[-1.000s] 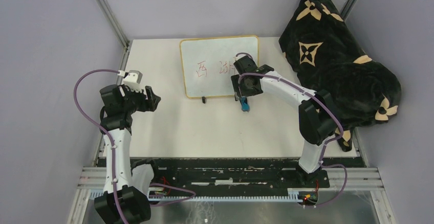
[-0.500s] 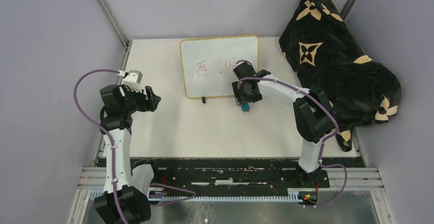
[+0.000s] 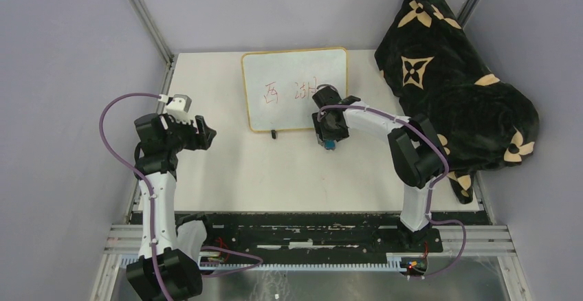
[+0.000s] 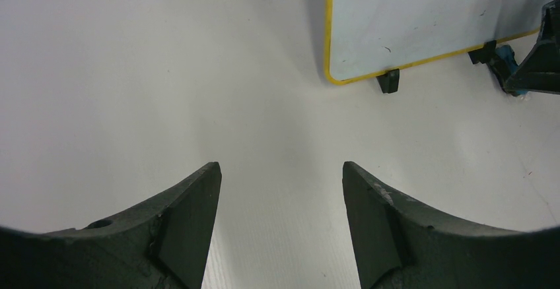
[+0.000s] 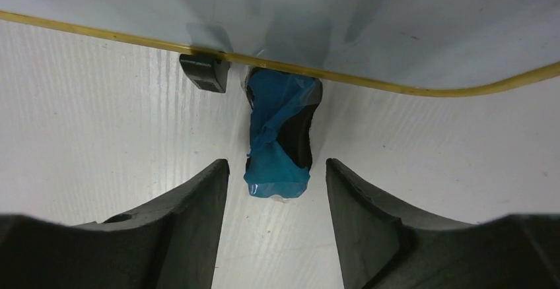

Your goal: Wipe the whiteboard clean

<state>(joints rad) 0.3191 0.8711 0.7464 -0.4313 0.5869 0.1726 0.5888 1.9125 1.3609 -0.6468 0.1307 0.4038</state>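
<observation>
We record a white table [image 3: 275,170] with a black blanket [image 3: 454,88], patterned in tan flower shapes, heaped on its far right side. The whiteboard [image 3: 292,74] lies at the far centre of the table, and its yellow frame is intact. On it are red characters [image 3: 289,91], handwritten and too small for us to read with confidence.

The right gripper [image 5: 277,167] is at the board's near edge with its fingers spread. They sit either side of a blue-wrapped black block [image 5: 277,144] and grip nothing. The block touches the frame, just right of a black foot [image 5: 205,71].

The left gripper [image 4: 280,170] is spread and empty above bare table, well left of the board.
</observation>
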